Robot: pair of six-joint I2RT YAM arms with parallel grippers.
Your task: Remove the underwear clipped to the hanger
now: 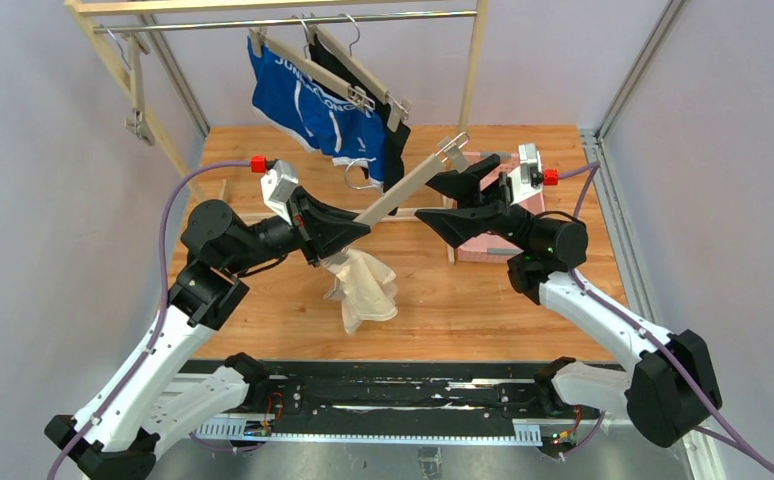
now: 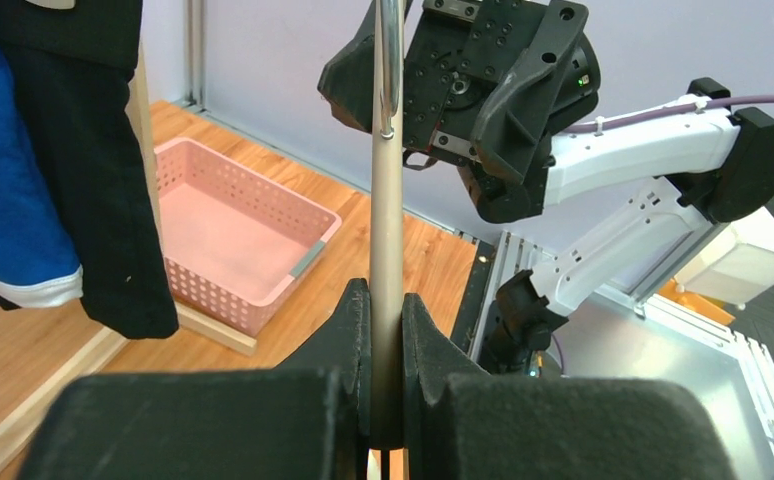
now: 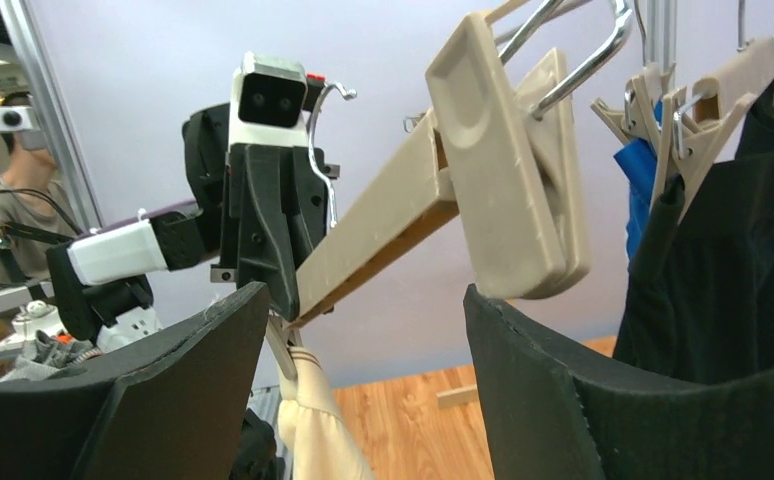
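My left gripper (image 1: 360,226) is shut on the bar of a tan clip hanger (image 1: 409,184), holding it tilted up to the right; in the left wrist view the hanger bar (image 2: 387,250) is pinched between the jaws. The cream-white underwear (image 1: 363,288) hangs from the hanger's low clip beside that gripper and droops above the table. The hanger's high clip (image 3: 513,170) holds nothing. My right gripper (image 1: 441,204) stands open just under that clip, with nothing between its fingers (image 3: 563,400). Blue underwear (image 1: 308,100) and black underwear (image 1: 393,140) hang clipped on hangers on the rail.
A pink perforated basket (image 2: 233,240) sits on the wooden table at the right, behind the right gripper. A wooden rack with a metal rail (image 1: 293,20) spans the back. An unused hanger (image 1: 138,90) hangs at the rack's left end.
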